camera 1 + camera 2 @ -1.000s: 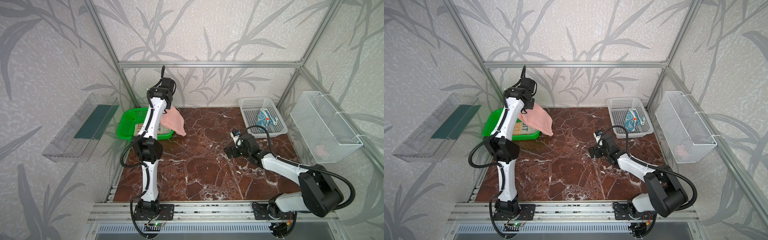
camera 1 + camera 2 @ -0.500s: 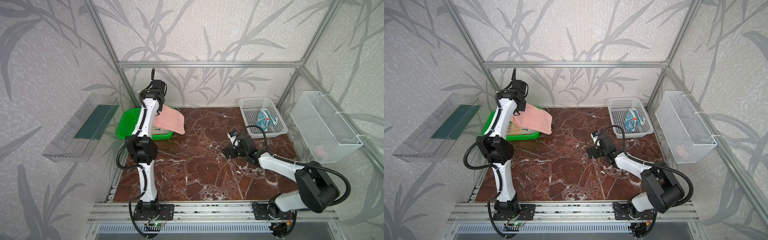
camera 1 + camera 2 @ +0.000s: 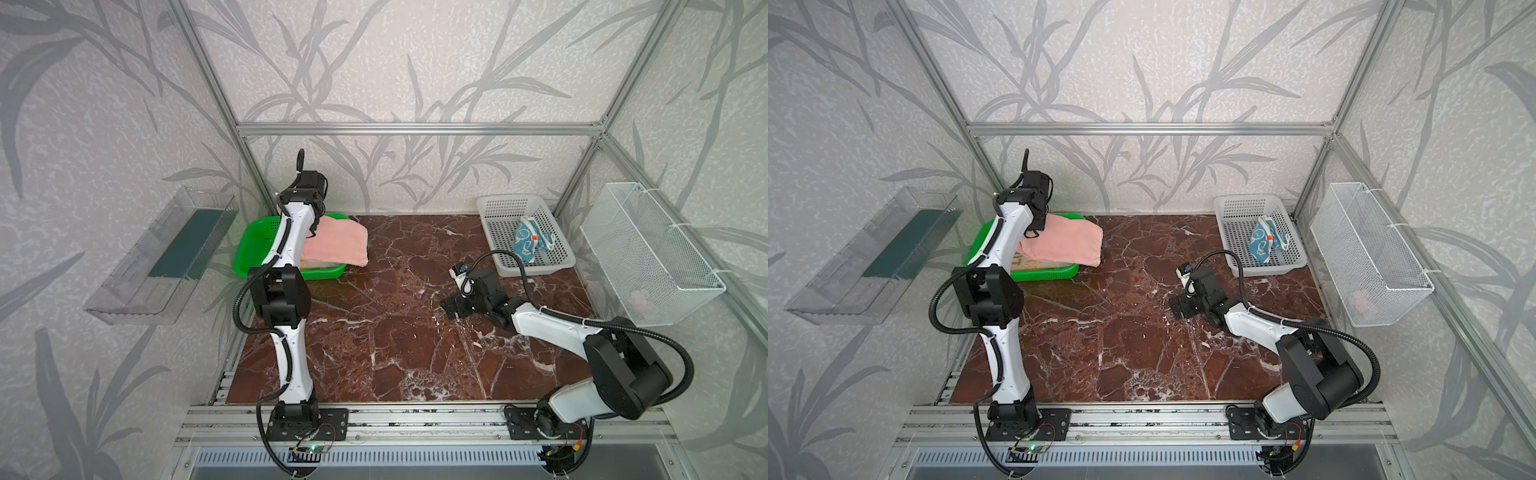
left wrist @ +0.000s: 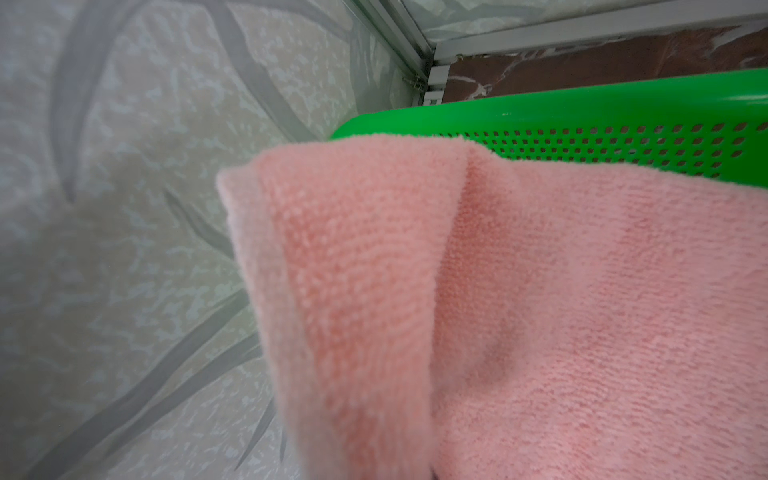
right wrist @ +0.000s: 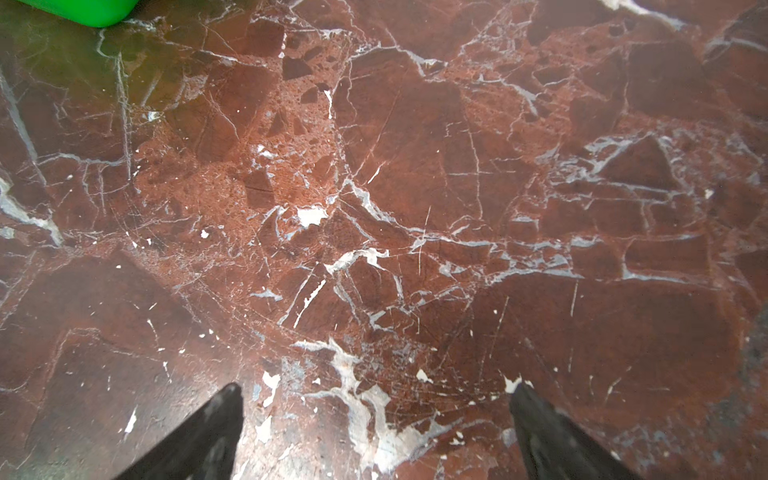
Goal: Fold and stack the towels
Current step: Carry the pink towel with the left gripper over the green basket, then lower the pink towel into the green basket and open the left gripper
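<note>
Pink terry towel (image 3: pixel 337 247), folded, draped across the green basket (image 3: pixel 252 254) at the back left of the bench (image 3: pixel 395 332).
Its long axis runs left to right in both top views. The right end overhangs the basket rim, and a cream towel (image 3: pixel 321 264) shows beneath it. The left end effector (image 3: pixel 1034 228) is clamped tight on the pink towel's left edge, its fingers hidden by cloth. The right end effector (image 5: pixel 374 390) is spread wide with nothing in it, low over bare marble. The teal towel (image 3: pixel 530 243) lies crumpled in the white basket (image 3: pixel 498 208), back right.

Matt looped terry cloth: pink towel (image 4: pixel 540 311); glossy perforated plastic: green tray (image 4: pixel 582 112); polished, white-veined, finely scratched red-brown marble: table (image 5: pixel 415 166).
</note>
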Action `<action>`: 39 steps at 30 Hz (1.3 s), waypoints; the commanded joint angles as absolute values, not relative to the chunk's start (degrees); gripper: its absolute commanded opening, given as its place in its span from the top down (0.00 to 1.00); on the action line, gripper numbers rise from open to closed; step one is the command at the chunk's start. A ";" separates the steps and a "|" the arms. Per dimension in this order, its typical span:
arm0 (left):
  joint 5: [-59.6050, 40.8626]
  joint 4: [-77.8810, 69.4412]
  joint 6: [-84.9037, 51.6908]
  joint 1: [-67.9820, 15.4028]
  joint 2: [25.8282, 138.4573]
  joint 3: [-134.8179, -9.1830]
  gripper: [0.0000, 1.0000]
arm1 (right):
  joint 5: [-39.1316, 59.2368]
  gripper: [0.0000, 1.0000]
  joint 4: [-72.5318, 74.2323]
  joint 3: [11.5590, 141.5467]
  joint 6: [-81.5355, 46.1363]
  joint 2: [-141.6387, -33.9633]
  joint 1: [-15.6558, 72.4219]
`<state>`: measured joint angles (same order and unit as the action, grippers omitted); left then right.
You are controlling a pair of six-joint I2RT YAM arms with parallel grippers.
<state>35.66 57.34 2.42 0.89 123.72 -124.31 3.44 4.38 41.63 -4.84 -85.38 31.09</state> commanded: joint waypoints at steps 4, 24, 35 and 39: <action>40.32 51.46 3.35 1.23 126.07 -121.54 1.00 | 2.55 0.01 3.26 43.31 -4.32 -85.57 31.67; 45.18 41.43 6.60 4.71 131.88 -117.24 1.00 | 1.74 0.01 2.03 43.56 -3.69 -85.77 33.45; 46.74 40.37 8.47 5.81 133.29 -118.73 1.00 | 1.14 0.01 0.68 44.65 -3.24 -86.83 34.51; 48.13 39.44 9.12 6.29 133.15 -117.96 1.00 | 1.10 0.01 0.37 45.17 -3.14 -87.26 34.64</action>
